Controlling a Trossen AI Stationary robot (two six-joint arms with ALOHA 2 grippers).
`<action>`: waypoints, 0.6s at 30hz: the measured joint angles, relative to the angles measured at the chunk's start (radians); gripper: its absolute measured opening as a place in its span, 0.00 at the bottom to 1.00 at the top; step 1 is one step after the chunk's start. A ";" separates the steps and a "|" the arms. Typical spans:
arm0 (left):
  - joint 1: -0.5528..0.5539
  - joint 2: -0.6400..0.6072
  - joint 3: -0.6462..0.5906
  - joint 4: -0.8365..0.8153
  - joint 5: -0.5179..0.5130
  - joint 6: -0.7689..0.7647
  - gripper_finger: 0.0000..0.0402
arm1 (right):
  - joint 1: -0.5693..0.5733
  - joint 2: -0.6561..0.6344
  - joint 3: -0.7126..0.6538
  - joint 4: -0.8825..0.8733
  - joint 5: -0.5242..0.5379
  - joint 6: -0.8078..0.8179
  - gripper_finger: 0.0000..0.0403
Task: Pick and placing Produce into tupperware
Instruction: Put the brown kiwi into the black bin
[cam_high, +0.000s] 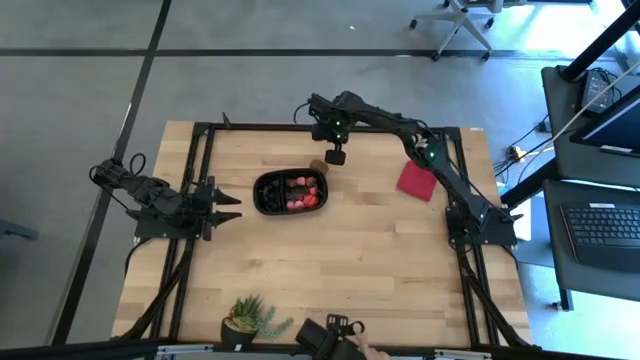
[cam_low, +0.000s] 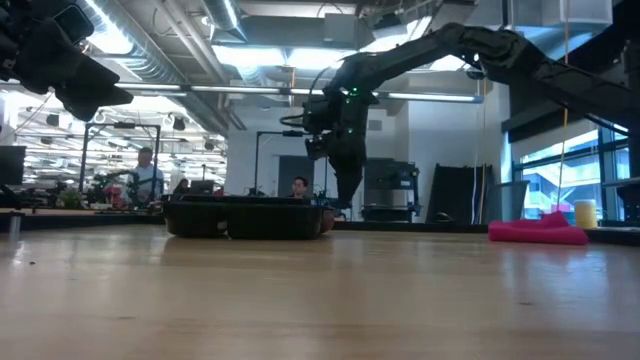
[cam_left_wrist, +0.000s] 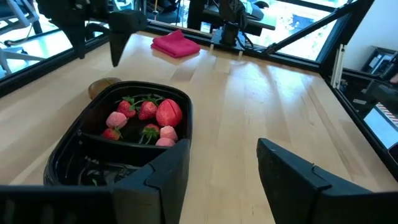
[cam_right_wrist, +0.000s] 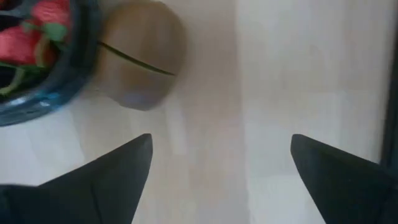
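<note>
The black tupperware tray (cam_high: 290, 192) lies on the table's middle, holding red strawberry pieces (cam_left_wrist: 155, 118). A brown round piece (cam_high: 319, 167) rests on the table against the tray's far right corner; it also shows in the right wrist view (cam_right_wrist: 142, 62). My right gripper (cam_high: 335, 156) hangs open just above the table, a little to the far right of the brown piece, touching nothing. My left gripper (cam_high: 228, 208) is open and empty at the table's left, pointing at the tray.
A flat red cloth-like square (cam_high: 416, 180) lies at the far right of the table. A green spiky potted plant (cam_high: 245, 320) stands at the near edge. Black frame rails run along the table's left and right sides. A person's hand (cam_high: 372, 352) shows at the near edge.
</note>
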 joint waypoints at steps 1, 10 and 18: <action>0.000 0.000 0.000 0.000 0.000 0.000 0.45 | 0.008 0.000 0.000 0.000 0.000 0.000 0.94; 0.000 0.000 0.000 -0.001 0.000 0.000 0.45 | 0.081 0.000 0.000 0.015 0.172 -0.025 0.94; 0.000 0.000 0.000 -0.004 0.001 0.007 0.45 | 0.106 0.002 0.000 0.042 0.184 -0.018 0.94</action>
